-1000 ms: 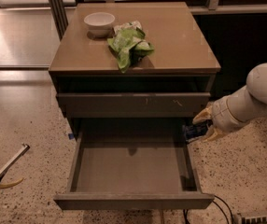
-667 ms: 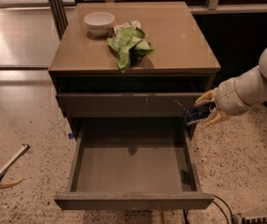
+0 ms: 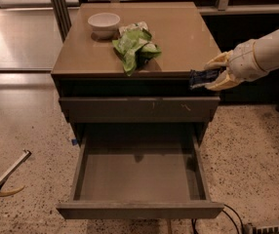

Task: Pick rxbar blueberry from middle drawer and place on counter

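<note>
Risen since a second ago from drawer level to the height of the counter (image 3: 183, 38), just off its front right corner: gripper (image 3: 211, 75), bar carried along. Pinched between the two tan fingers (image 3: 218, 60), one above and one below: rxbar blueberry (image 3: 202, 77), flat and roughly level, free end pointing left at the counter's thin front edge, held in the air rather than lying on the top. Jaws clamped on the bar's right end.

Counted left to right across the counter: one bowl (image 3: 104, 22) near the back left, one green bag (image 3: 137, 45) just right of it, one bar off the front right corner. Below the counter: one closed drawer front (image 3: 139, 108), one middle drawer (image 3: 139, 209) pulled out. One arm (image 3: 271, 50) reaching in from right of the counter.

Glossy tan top, square, thin-edged. Bowl round, white, smooth. Bag crumpled, bright green and white. Bar wrapper dark navy with small pale marks. Closed front flat, with faint pale scratches toward its right. Open drawer wide, shallow, grey-brown, floor smooth and bare. Arm casing rounded, white.
</note>
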Robot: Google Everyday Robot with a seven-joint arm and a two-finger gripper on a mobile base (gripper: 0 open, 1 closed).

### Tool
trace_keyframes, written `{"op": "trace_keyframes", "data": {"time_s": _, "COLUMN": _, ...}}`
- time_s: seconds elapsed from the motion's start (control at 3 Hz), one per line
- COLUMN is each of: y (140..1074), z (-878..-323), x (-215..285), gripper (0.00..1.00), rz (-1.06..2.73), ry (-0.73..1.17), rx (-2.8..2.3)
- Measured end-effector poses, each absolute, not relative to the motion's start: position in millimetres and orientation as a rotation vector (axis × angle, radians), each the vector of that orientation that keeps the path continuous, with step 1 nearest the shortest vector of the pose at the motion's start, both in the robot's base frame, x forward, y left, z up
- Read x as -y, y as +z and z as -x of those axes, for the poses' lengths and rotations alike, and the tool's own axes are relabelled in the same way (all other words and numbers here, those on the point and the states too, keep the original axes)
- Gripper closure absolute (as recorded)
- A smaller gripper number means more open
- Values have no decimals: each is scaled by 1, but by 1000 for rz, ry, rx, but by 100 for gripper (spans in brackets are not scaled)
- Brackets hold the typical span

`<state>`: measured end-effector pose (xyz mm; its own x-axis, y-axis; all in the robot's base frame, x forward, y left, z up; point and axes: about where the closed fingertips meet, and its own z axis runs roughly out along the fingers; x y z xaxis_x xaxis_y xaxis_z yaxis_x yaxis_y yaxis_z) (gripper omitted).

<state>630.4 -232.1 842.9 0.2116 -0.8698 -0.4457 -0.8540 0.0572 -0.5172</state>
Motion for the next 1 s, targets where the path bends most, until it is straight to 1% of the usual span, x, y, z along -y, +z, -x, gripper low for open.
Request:
{"op": "trace_keyframes", "data": {"time_s": 0.33, "y": 875, "z": -659, "x": 227, "gripper": 100, "rz": 1679, "ry": -20, "rx": -1577}}
{"op": "trace_keyframes", "data": {"time_s": 0.67, "y": 876, "z": -690, "x": 234, "gripper": 100, "rz": 1557, "ry": 47, "rx": -1604}}
{"op": "trace_keyframes", "data": {"time_s": 1.0, "y": 854, "z": -724, "x": 247, "gripper": 100, "rz": 1395, "ry": 150, "rx": -1660}}
